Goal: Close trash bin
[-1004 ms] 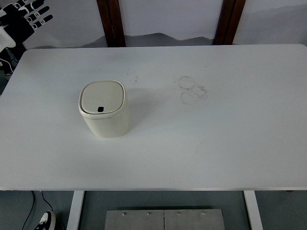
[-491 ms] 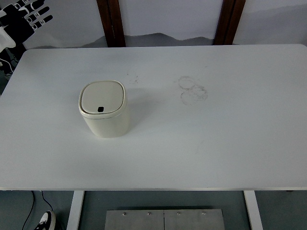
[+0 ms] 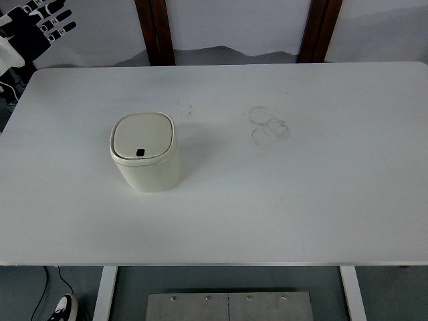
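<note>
A small cream trash bin [image 3: 146, 164] stands upright on the white table [image 3: 301, 200], left of the middle. Its lid [image 3: 142, 136] lies flat and shut on the rim, with a small dark button at the lid's front edge. My left hand [image 3: 37, 25] hangs at the top left corner, beyond the table's far left edge and well away from the bin. Its black fingers are spread and hold nothing. My right arm does not show.
Faint ring marks [image 3: 267, 124] stain the table to the right of the bin. Two brown wooden posts [image 3: 154, 30] [image 3: 319, 30] stand behind the far edge. A shoe [image 3: 61, 309] and a metal plate [image 3: 229, 306] show below the near edge.
My left hand has shifted only slightly at the top left corner. The bin has not moved and its lid stays shut.
</note>
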